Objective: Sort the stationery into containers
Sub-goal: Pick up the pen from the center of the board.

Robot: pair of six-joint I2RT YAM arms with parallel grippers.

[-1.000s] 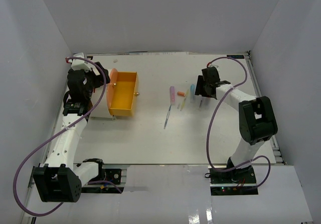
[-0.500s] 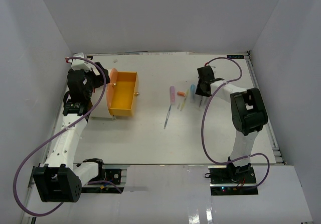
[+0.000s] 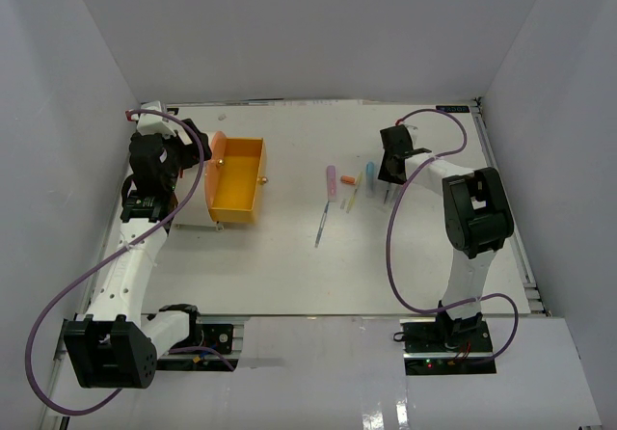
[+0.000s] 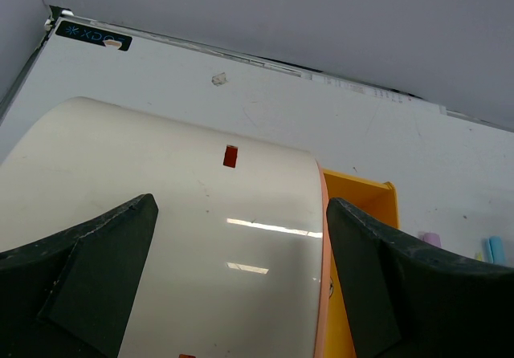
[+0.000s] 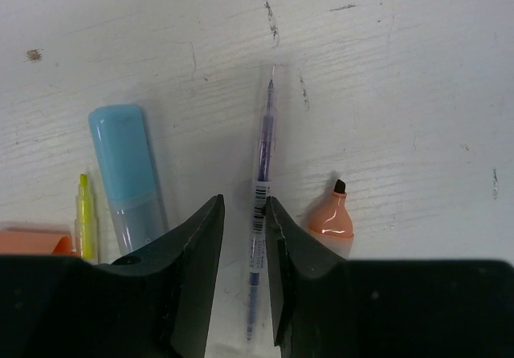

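Note:
My right gripper (image 5: pixel 243 205) points down at the table, its jaws narrowly apart around a thin blue pen (image 5: pixel 261 157) that lies against the right finger (image 5: pixel 289 254). Beside the pen lie a light-blue marker (image 5: pixel 124 165), a yellow pen (image 5: pixel 83 213) and an uncapped orange marker (image 5: pixel 331 217). In the top view that gripper (image 3: pixel 388 174) is at the right end of the stationery row. My left gripper (image 4: pixel 241 294) is spread wide over the cream drum (image 4: pixel 201 213). An orange drawer (image 3: pixel 238 184) is slid out of the drum's orange face (image 3: pixel 214 160); it looks empty.
A pink marker (image 3: pixel 331 180), a short orange piece (image 3: pixel 347 179), a yellow pen (image 3: pixel 353 199) and a long thin pen (image 3: pixel 321 224) lie mid-table. White walls enclose the table on three sides. The drawer's brass knob (image 3: pixel 263 180) faces the pens.
The right arm's elbow swung in behind its gripper, which shifted slightly over the pens. The left arm and drawer have not moved.

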